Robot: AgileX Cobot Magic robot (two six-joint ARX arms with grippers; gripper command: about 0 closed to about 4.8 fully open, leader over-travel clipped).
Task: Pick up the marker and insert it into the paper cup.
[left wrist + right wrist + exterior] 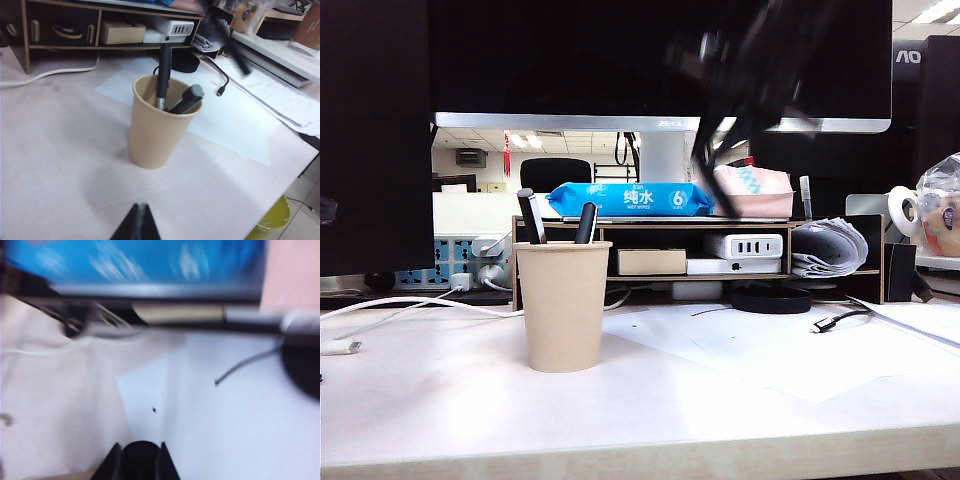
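The beige paper cup (563,305) stands upright on the table left of centre, and shows again in the left wrist view (155,130). Two pens stand in it: one black-capped with a pale barrel (530,216) and one dark (586,222). My right gripper (140,452) is shut on the round black end of the marker (140,456). In the exterior view that arm is a dark blur (740,90) high up, right of the cup. My left gripper (141,206) is shut and empty, above the table to the left of the cup.
A wooden shelf (660,225) behind the cup carries a blue wet-wipes pack (630,198) and a white charger (745,246). A white cable (410,303) runs at the left. A paper sheet (770,350), a black disc (770,299) and a plug lead (835,320) lie at the right.
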